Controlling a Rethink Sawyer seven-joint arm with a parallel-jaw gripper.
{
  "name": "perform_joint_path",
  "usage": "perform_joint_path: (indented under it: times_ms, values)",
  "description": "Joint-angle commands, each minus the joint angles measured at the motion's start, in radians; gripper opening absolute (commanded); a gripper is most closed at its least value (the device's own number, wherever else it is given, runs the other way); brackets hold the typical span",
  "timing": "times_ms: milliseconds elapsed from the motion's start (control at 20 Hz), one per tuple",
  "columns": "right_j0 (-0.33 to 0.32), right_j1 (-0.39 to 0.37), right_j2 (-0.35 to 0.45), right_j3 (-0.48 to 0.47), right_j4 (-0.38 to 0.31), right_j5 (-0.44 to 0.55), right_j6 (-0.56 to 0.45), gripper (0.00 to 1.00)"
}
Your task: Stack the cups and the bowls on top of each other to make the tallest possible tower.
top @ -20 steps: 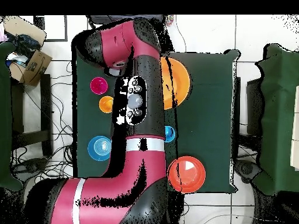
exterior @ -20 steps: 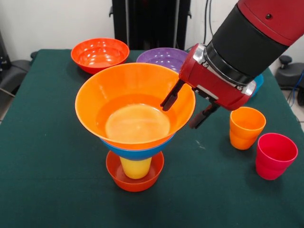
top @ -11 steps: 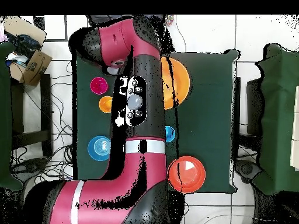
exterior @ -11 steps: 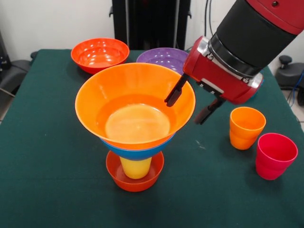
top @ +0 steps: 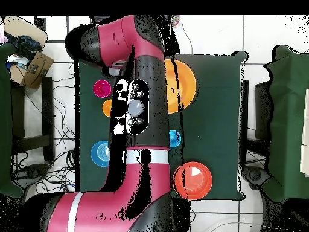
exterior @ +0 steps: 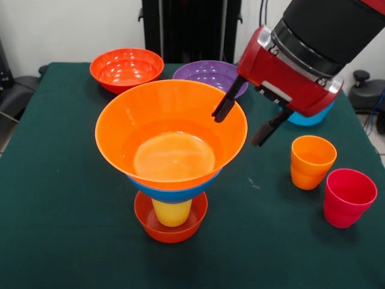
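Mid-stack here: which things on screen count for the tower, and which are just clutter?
For the job:
tower
red-orange bowl
purple bowl
blue bowl
orange cup
pinkish red cup
gripper, jaws open

Lying about:
cardboard box
floor cables

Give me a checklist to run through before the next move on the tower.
1. Gripper empty and open: ok, its fingers are spread with nothing gripped between them.
2. Gripper clear of the tower: cannot tell, its fingers straddle the rim of the large light orange bowl in the front view.
3. Tower seated: ok, the light orange bowl sits level in the blue bowl, on the yellow cup, inside the small red-orange bowl.
4. Next pieces free: ok, the orange cup and the pinkish red cup stand upright and apart.
5. Room on top: ok, the light orange bowl is empty.
6. Tower centred: cannot tell.
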Motion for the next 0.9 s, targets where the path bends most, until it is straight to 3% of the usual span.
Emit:
perform_joint_path:
  times_ms: [50,900]
  values:
    - [0.021,-0.022,0.035,0.123,0.012,0.008,-0.088,1.0]
    - [0.017,-0.045,0.046,0.176,0.105,-0.027,-0.017,1.0]
